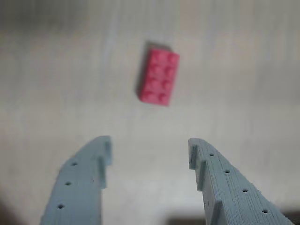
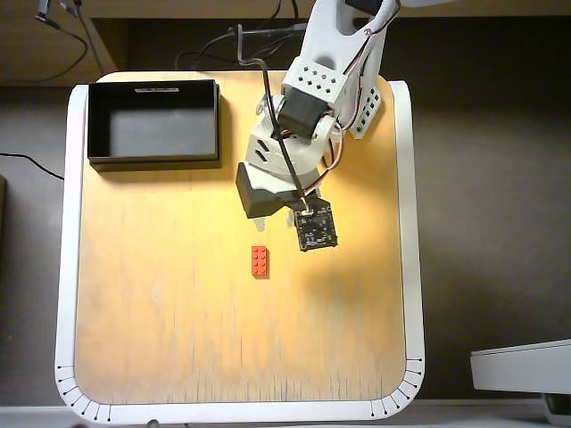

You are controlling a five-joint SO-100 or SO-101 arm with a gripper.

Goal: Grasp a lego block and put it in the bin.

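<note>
The lego block (image 1: 159, 77) is a small red 2x4 brick lying flat on the pale wooden table, studs up. In the wrist view it sits ahead of my gripper (image 1: 150, 147), centred on the gap but clear of the tips. Both grey fingers (image 1: 84, 178) stand slightly apart with nothing between them. From overhead, the lego block (image 2: 260, 260) lies just below the gripper (image 2: 272, 221), whose tips are mostly hidden under the white arm. The bin (image 2: 153, 86), a black shallow box with nothing in it, stands at the table's upper left corner.
The table (image 2: 406, 267) has a white raised rim on every side but the far one. Cables (image 2: 223, 45) run behind its far edge near the arm's base. A white object (image 2: 522, 366) sits off the table at lower right.
</note>
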